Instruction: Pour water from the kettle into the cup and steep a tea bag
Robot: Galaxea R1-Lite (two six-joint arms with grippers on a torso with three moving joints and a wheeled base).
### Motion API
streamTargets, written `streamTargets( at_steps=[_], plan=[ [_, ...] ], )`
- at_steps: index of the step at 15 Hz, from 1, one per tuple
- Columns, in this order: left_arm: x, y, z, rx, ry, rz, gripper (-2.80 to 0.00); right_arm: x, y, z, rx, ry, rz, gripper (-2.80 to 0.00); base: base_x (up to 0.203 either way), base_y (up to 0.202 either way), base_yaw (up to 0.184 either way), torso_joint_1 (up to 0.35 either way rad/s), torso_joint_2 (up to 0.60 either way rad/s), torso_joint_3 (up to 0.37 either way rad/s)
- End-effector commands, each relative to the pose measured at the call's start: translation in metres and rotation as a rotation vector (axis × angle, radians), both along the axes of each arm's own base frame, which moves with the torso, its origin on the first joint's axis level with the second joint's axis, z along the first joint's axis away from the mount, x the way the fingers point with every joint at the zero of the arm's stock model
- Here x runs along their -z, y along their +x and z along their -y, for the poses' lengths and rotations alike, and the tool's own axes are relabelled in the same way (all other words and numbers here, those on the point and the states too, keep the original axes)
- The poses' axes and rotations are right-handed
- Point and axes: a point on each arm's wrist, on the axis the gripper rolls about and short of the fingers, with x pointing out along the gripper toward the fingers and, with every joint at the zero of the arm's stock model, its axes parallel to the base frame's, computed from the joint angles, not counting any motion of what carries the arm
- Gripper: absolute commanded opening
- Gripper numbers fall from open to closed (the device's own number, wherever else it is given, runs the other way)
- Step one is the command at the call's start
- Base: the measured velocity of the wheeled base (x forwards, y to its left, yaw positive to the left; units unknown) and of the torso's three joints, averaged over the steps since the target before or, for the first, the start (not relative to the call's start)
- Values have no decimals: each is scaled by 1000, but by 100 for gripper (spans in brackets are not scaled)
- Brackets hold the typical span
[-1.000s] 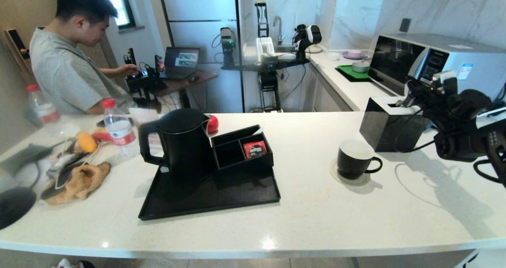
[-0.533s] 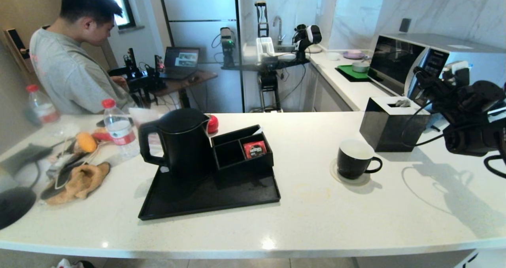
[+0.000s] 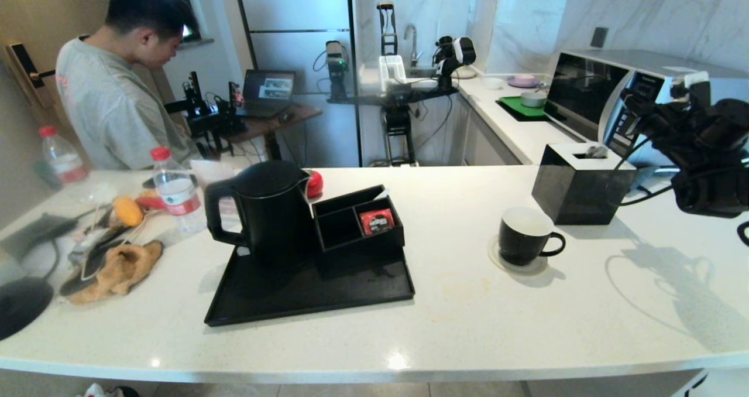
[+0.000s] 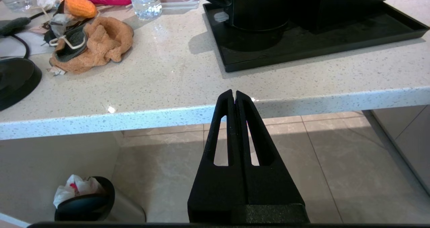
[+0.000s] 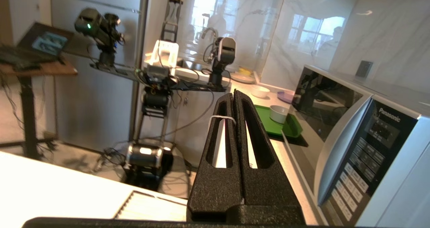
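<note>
— Which step are you in?

— I am judging this to be the very start: nothing is poured, nothing is steeping. The surface (image 3: 526,327) is carrying everything. On its left half the tray (image 3: 327,300) is holding the kettle (image 3: 266,209), upright, handle toward my left, with the divided box (image 3: 357,224) touching its right side. The cup (image 3: 524,235) is sitting on a coaster well to the right of the tray, just in front of the tissue box (image 3: 579,189).

— And your claws?

— My right claw (image 5: 234,95) is hanging high at the right edge, above and beyond the cup, pressed shut on nothing and pointing at the microwave (image 3: 638,86). My left claw (image 4: 234,95) is parked below the surface's near edge, also closed and empty, with the kettle ahead of it and above.

— The tea bag?

— I am not making one out; only a red sachet (image 3: 377,221) is showing in the box, so it may be hidden.

— Next?

— One claw needs opening and bringing level to the kettle's handle.
</note>
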Motion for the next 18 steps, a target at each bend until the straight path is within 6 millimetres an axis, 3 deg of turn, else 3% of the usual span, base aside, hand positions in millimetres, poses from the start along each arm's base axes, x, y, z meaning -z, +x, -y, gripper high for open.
streamTargets(
  at_steps=[1,7,18],
  plan=[
    [0,0,0,0,0,0,-280,-13,-5,-3,-11,4,24,-280,0,0,0,0,0,0],
    [0,0,0,0,0,0,-280,-16,-4,-4,-26,24,33,-280,0,0,0,0,0,0],
    [0,0,0,-1,0,0,-280,56,8,-2,-22,47,-62,-280,0,0,0,0,0,0]
  ],
)
